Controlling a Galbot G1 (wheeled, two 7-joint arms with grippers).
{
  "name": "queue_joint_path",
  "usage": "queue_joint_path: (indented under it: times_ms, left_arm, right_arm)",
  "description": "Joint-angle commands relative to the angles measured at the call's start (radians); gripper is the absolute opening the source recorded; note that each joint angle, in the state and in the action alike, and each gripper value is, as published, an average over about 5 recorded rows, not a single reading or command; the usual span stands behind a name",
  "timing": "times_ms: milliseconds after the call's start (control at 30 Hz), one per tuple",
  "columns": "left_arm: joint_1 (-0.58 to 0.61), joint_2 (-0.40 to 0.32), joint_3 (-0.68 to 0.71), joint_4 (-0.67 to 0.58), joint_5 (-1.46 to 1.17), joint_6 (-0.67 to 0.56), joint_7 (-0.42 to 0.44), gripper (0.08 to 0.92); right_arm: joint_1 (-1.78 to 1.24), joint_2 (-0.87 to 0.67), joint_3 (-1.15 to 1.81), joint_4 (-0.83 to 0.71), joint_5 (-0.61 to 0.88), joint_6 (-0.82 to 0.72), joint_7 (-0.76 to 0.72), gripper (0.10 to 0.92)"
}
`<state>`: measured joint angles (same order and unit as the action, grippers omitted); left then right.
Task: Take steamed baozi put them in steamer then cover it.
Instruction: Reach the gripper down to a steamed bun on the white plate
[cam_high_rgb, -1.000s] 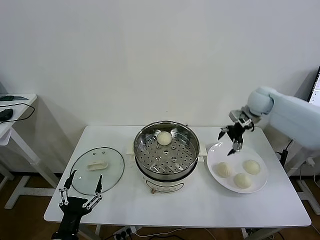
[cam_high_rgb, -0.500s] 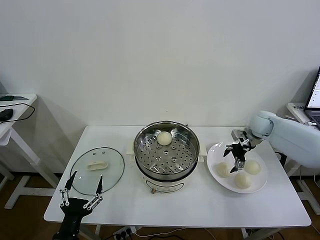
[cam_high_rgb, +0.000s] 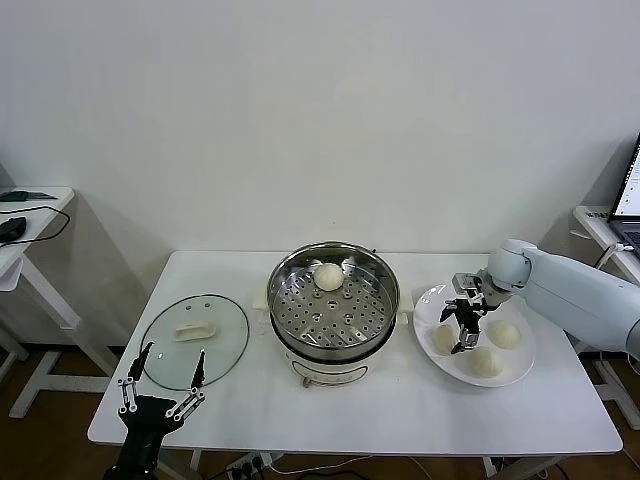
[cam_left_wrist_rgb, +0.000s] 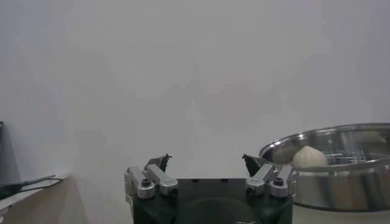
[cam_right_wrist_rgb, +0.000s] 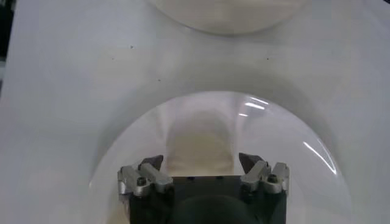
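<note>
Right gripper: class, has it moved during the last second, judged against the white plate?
Yes. The right gripper has come down from above the plate's far rim, towards the robot, and now hangs over the buns, jaws open.

Table layout, left to right: lid, steamer, plate

The lid (cam_high_rgb: 194, 340) lies flat on the table (cam_high_rgb: 360, 415) to the left of the steamer (cam_high_rgb: 333, 300), which sits mid-table with one bun (cam_high_rgb: 328, 276) in its basket toward the back. Right of it, a plate (cam_high_rgb: 520, 372) holds three buns (cam_high_rgb: 486, 361), with the right gripper (cam_high_rgb: 462, 328) just over the leftmost one.
</note>
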<state>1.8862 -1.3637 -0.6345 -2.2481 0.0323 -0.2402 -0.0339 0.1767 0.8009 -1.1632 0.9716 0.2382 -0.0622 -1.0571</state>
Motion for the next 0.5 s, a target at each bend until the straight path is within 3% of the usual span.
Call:
queue_joint_path:
  times_ms: [33, 500]
  left_arm:
    - [0.001, 0.000, -0.001, -0.005, 0.000, -0.001, 0.000, 0.823]
    - [-0.002, 0.002, -0.005, -0.008, 0.002, 0.001, -0.001, 0.823]
  right_arm:
    - [-0.019, 0.012, 0.010, -0.015, -0.011, -0.003, 0.011, 0.812]
    - [0.001, -0.006, 0.028, 0.009, -0.020, 0.008, 0.017, 0.666]
